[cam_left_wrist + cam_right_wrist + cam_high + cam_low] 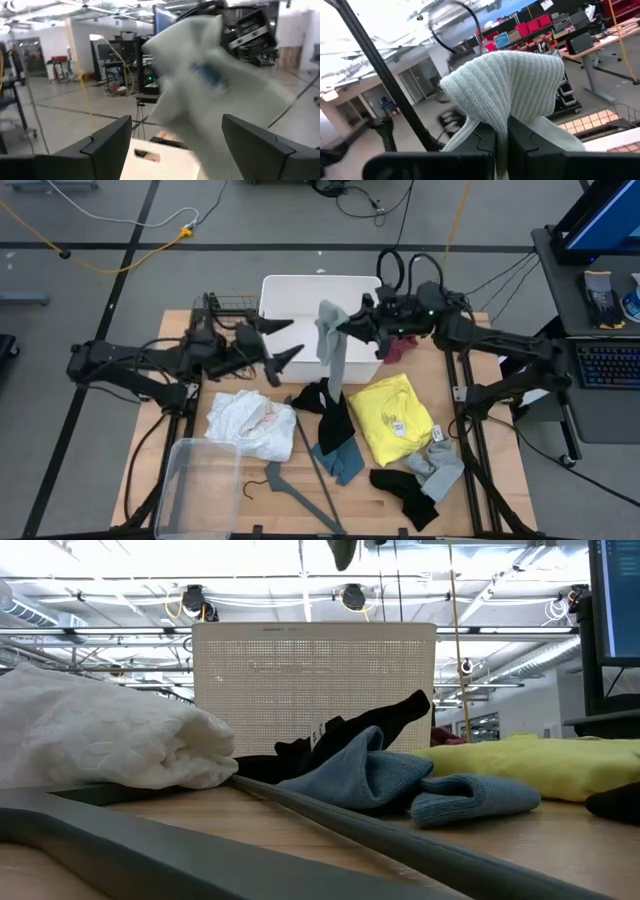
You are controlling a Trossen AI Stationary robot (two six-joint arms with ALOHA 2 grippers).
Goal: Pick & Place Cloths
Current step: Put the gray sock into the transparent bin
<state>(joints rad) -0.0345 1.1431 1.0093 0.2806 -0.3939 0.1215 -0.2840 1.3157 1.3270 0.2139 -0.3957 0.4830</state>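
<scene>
Jaws of the right gripper (345,327) are pinched on the grey cloth (333,350), which is hung above the white bin (300,290); the left gripper (285,345) is spread alongside.

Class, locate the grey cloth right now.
In the high view the grey cloth hangs from the right gripper, over the white bin's front edge, above the black cloth.

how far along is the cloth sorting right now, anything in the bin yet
Done: nothing clearly in the white bin yet, though a maroon cloth lies at its right edge. In hand: the right tool is shut on a grey cloth hanging over the bin; the left tool is open nearby. Left: white cloth, yellow cloth, teal cloth and black cloth on the table.
</scene>
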